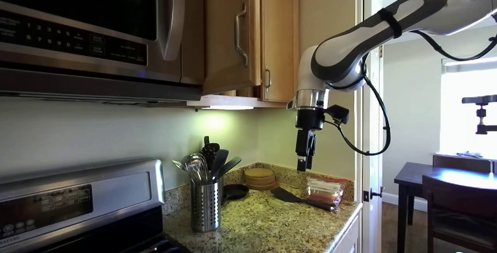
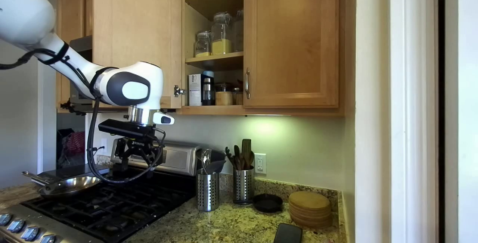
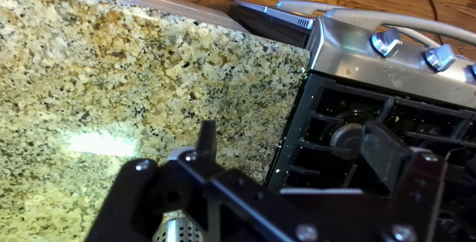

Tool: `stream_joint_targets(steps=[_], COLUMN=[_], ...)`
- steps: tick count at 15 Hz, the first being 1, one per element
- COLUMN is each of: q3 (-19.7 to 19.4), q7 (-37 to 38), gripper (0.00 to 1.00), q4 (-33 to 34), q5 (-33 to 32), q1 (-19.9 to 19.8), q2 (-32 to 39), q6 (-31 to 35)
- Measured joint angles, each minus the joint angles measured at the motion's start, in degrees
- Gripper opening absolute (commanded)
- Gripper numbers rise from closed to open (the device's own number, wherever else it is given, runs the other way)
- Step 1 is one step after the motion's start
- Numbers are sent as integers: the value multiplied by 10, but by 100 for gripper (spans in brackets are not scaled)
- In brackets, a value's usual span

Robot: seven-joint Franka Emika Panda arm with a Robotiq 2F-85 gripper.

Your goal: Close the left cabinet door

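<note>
The left cabinet door is honey-coloured wood and stands swung open. An exterior view shows its front face [image 1: 223, 27] with the silver bar handle [image 1: 237, 31]. Another exterior view shows its inner face [image 2: 136, 22], with a hinge at its lower right; the handle is hidden there. The door is out of the wrist view. My gripper [image 1: 305, 163] points down below the level of the door's bottom edge, touching nothing that I can see. It also shows in an exterior view [image 2: 135, 168], against the stove. In the wrist view its fingers [image 3: 292, 138] are wide apart with nothing between them.
The open cabinet holds jars [image 2: 221, 34] on its shelves. The right cabinet door [image 2: 293, 37] is shut. A microwave [image 1: 97, 23] adjoins the open door. Below are the stove [image 2: 108, 202], a pan [image 2: 71, 186], utensil holders [image 2: 208, 192] and the granite counter [image 3: 148, 67].
</note>
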Motion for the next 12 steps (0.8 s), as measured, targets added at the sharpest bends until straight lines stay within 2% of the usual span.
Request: stream_joint_targets(steps=[3,6,12], q3=[6,20,57], q7=[6,43,124], gripper=[100,100,100], q4=[0,-2,-38], q5=[-4,-23,-52], q1=[-3,-6,-9], q2=[-2,-20,-121], q6=[0,0,2])
